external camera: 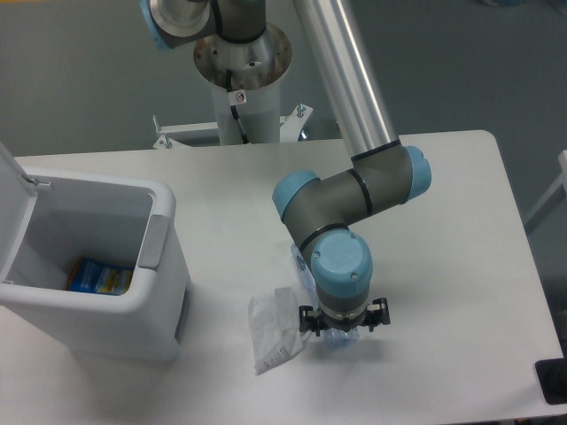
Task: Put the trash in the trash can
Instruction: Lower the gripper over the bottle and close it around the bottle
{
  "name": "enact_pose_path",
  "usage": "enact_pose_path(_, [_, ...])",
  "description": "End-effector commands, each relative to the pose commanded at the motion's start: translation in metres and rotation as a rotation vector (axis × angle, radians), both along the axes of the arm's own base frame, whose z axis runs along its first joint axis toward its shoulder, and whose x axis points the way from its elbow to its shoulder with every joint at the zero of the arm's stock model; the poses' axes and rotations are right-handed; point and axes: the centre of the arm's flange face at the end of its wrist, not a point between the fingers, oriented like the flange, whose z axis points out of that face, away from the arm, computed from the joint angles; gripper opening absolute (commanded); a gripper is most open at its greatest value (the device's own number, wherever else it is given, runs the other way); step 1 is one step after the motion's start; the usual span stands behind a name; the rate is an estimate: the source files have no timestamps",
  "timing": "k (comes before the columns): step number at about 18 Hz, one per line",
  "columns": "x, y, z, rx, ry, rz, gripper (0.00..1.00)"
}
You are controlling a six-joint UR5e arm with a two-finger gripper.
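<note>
The one camera looks down on a white table (443, 266) from above. The table's far edge runs along the top and its right edge slants down past the arm. There is a lot of bare table on the right side and between the arm and the bin.

The gripper (342, 329) points straight down, low over the table. It sits right on top of the bottle (303, 266). Only a bit of the clear bluish bottle peeks out by the arm's wrist, and another bit shows under the gripper. The fingers show on both sides of the arm's blue cap, so I can tell that the hand is open and does not have the bottle.

The wrapper (273, 329) lies flat on the table just left of the gripper. It is crumpled and whitish with a small printed label. It is very near the gripper's left side.

The trash can (164, 292) stands at the left side of the table, well apart from the gripper. Its lid (11, 190) is tipped up and open. A small blue-and-yellow packet (99, 277) lies inside at the bottom. The grey latch tab (153, 241) faces the arm.

A dark thing (554, 381) sits at the table's right front corner.
</note>
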Motion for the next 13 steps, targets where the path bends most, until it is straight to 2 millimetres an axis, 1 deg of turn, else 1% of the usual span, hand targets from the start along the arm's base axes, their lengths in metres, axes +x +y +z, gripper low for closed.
enact_pose_path(1, [-0.002,0.0,-0.003,-0.013,0.01,0.008,0.96])
enact_pose_path(2, [-0.002,0.001,-0.003,-0.018,0.016,0.012,0.9])
enact_pose_path(3, [0.0,0.002,-0.003,-0.014,0.013,0.012,0.81])
enact_pose_path(4, [0.0,0.001,-0.004,-0.02,0.014,0.01,0.78])
enact_pose_path(5, [0.0,0.001,-0.006,-0.024,0.016,0.011,0.71])
enact_pose_path(6, [-0.001,0.002,-0.004,-0.02,0.016,0.01,0.63])
enact_pose_path(8, [0.0,0.002,0.0,-0.013,0.015,0.009,0.55])
enact_pose_path(9, [0.0,0.003,0.003,-0.007,0.016,0.008,0.5])
enact_pose_path(10, [-0.001,0.004,0.008,0.004,0.015,0.006,0.48])
enact_pose_path(13, [0.002,0.006,0.023,0.064,-0.013,0.006,0.47])
